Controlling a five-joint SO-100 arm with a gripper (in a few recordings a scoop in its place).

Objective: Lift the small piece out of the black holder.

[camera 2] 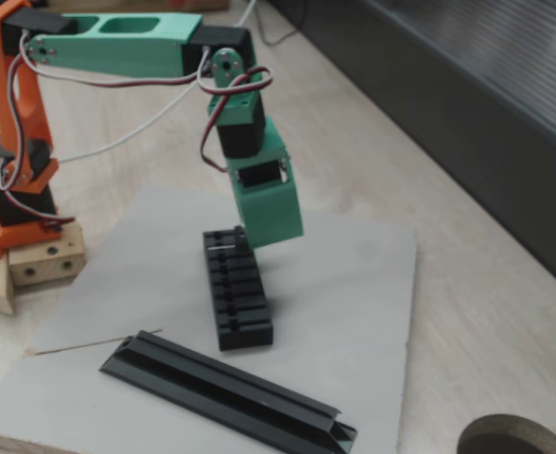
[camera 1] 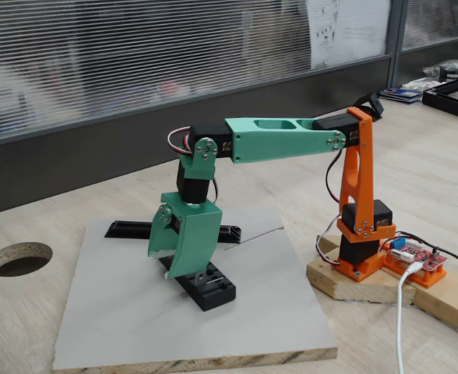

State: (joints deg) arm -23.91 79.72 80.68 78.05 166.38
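Note:
The black holder (camera 1: pixel 210 288) (camera 2: pixel 237 293), a slotted block, lies on the grey board (camera 1: pixel 135 319) (camera 2: pixel 354 284). My green gripper (camera 1: pixel 171 273) (camera 2: pixel 244 240) points straight down, and its tips reach one end of the holder, the end farther from the camera in a fixed view (camera 2: pixel 223 238). The broad green finger (camera 1: pixel 192 241) is one of the jaws, and they are part open. The small piece can just be made out beside the gripper tips; the gripper covers the slots beneath it.
A longer, thinner black bar (camera 1: pixel 132 230) (camera 2: pixel 226 392) lies on the same board beside the holder. The arm's orange base (camera 1: pixel 359 234) (camera 2: pixel 13 142) stands on a wooden block. A round hole (camera 1: pixel 19 258) (camera 2: pixel 519 437) is cut into the wooden table.

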